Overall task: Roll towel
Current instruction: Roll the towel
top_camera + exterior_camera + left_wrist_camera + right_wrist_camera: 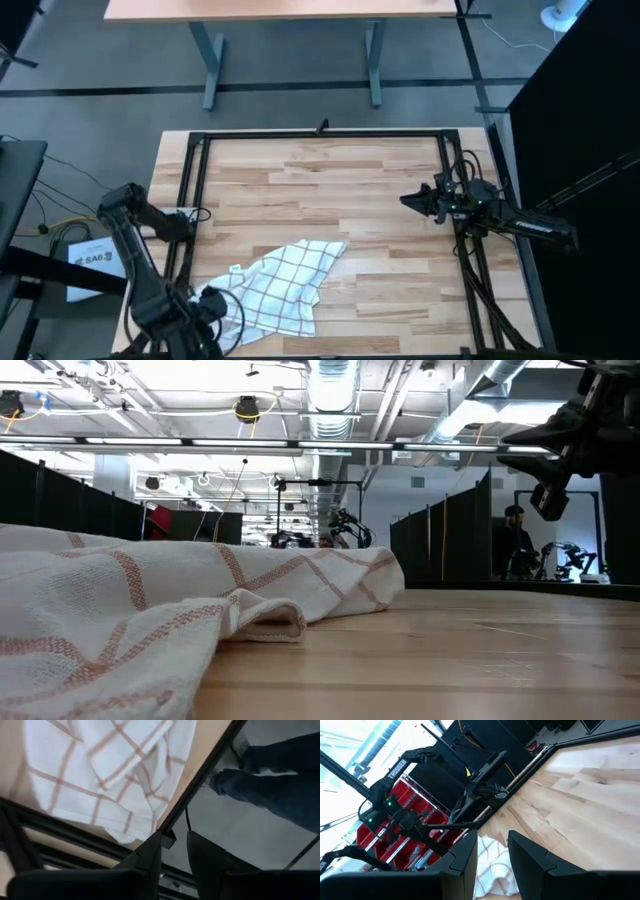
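The towel [285, 285], white with a grid of reddish-brown lines, lies crumpled and partly folded over itself on the wood near the table's near left corner. It fills the left of the low view [150, 600]. My left gripper [205, 305] points down just left of the towel's left end, over the table's frame corner. Its fingers [175, 852] stand a little apart with nothing between them, and the towel [110, 765] lies ahead of them. My right gripper [408, 200] hangs level above the table's right side, open [492, 855] and far from the towel [490, 865].
A black metal frame [195, 190] runs around the tabletop. Bare wood [330, 180] spreads across the middle and far side. A person's legs in jeans [270, 775] stand on the floor by the near left corner. Another desk [290, 10] stands beyond the far edge.
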Action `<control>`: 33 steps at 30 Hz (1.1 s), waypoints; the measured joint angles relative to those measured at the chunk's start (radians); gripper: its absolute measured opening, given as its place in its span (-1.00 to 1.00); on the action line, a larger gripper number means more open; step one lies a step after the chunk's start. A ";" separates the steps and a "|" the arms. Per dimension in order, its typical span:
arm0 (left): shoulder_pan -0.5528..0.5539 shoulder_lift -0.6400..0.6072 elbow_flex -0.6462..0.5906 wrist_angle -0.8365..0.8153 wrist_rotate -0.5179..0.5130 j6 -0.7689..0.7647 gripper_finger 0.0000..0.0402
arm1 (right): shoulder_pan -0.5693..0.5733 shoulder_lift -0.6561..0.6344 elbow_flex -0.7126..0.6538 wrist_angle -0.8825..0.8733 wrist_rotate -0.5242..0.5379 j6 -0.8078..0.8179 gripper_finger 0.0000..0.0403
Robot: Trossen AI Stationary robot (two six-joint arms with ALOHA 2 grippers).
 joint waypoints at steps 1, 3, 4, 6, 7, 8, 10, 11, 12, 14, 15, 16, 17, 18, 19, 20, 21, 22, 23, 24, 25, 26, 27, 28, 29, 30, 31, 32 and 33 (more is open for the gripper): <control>-0.013 0.017 0.000 0.016 -0.007 -0.012 -0.61 | 0.001 0.000 0.000 0.000 0.000 0.000 -0.52; -0.027 0.049 -0.001 0.057 -0.016 -0.007 -0.61 | 0.001 0.000 0.000 0.000 0.000 -0.004 -0.52; -0.030 0.062 -0.001 0.072 -0.013 -0.001 -0.61 | 0.001 0.000 0.000 -0.001 0.000 -0.009 -0.52; -0.034 0.086 -0.001 0.070 0.017 -0.008 -0.60 | 0.001 0.000 0.000 -0.002 0.000 -0.018 -0.52; -0.034 0.095 -0.001 0.064 0.040 -0.025 -0.58 | 0.001 0.000 0.000 -0.002 0.000 -0.018 -0.52; -0.033 0.096 -0.003 0.060 0.055 -0.046 -0.56 | 0.001 0.000 0.000 -0.002 0.000 -0.018 -0.52; -0.034 0.093 -0.012 0.064 0.065 -0.105 -0.49 | 0.001 0.000 0.000 -0.003 0.000 -0.018 -0.52; -0.034 0.092 -0.019 0.066 0.069 -0.149 -0.45 | 0.001 0.000 0.000 -0.003 0.000 -0.018 -0.52; -0.036 0.092 -0.028 0.062 0.075 -0.191 -0.40 | 0.001 0.000 0.000 -0.003 0.000 -0.018 -0.52; -0.046 0.092 -0.055 0.073 0.093 -0.247 -0.30 | 0.001 0.000 0.000 -0.004 0.000 -0.018 -0.52; -0.052 0.092 -0.073 0.100 0.111 -0.253 -0.25 | 0.001 0.000 0.000 -0.004 0.000 -0.018 -0.52; -0.060 0.092 -0.094 0.139 0.124 -0.251 -0.21 | 0.001 0.000 0.000 -0.004 0.000 -0.018 -0.52; -0.066 0.092 -0.119 0.191 0.139 -0.244 -0.17 | 0.001 0.000 0.000 -0.003 -0.005 -0.018 -0.52; -0.068 0.092 -0.144 0.243 0.158 -0.234 -0.14 | 0.001 0.000 0.000 -0.003 -0.010 -0.019 -0.52; -0.068 0.092 -0.167 0.284 0.176 -0.224 -0.12 | 0.001 0.000 0.000 -0.003 -0.014 -0.018 -0.52; -0.067 0.093 -0.187 0.319 0.188 -0.215 -0.10 | 0.001 0.000 0.000 -0.003 -0.018 -0.018 -0.52; -0.066 0.093 -0.206 0.350 0.198 -0.208 -0.09 | 0.001 0.000 0.000 -0.002 -0.022 -0.019 -0.52; -0.064 0.093 -0.225 0.378 0.211 -0.200 -0.08 | 0.001 0.000 0.001 -0.002 -0.026 -0.019 -0.52; -0.064 0.093 -0.240 0.385 0.213 -0.192 -0.08 | 0.001 0.000 0.001 -0.002 -0.029 -0.019 -0.52; -0.064 0.093 -0.254 0.379 0.214 -0.178 -0.08 | 0.001 0.000 0.001 -0.002 -0.029 -0.022 -0.52; -0.062 0.093 -0.259 0.367 0.217 -0.167 -0.08 | 0.001 0.000 0.001 -0.002 -0.030 -0.025 -0.52; -0.061 0.093 -0.268 0.369 0.222 -0.143 -0.08 | 0.001 0.000 0.001 -0.002 -0.031 -0.030 -0.52; -0.059 0.090 -0.286 0.380 0.238 -0.105 -0.08 | 0.001 0.000 0.001 -0.002 -0.031 -0.037 -0.52; -0.058 0.090 -0.302 0.369 0.242 -0.078 -0.08 | 0.001 -0.001 0.001 -0.002 -0.033 -0.037 -0.52; -0.057 0.093 -0.320 0.372 0.240 -0.056 -0.08 | 0.001 -0.001 0.001 -0.002 -0.033 -0.037 -0.52; -0.056 0.094 -0.340 0.399 0.241 -0.041 -0.08 | 0.001 0.000 0.001 -0.002 -0.033 -0.036 -0.52; -0.054 0.094 -0.358 0.418 0.240 -0.031 -0.08 | 0.001 0.000 0.001 -0.002 -0.034 -0.036 -0.52; -0.052 0.094 -0.374 0.422 0.243 -0.019 -0.08 | 0.001 -0.001 0.001 -0.002 -0.034 -0.036 -0.52; -0.051 0.094 -0.391 0.432 0.243 -0.005 -0.08 | 0.001 -0.001 0.001 -0.002 -0.034 -0.036 -0.52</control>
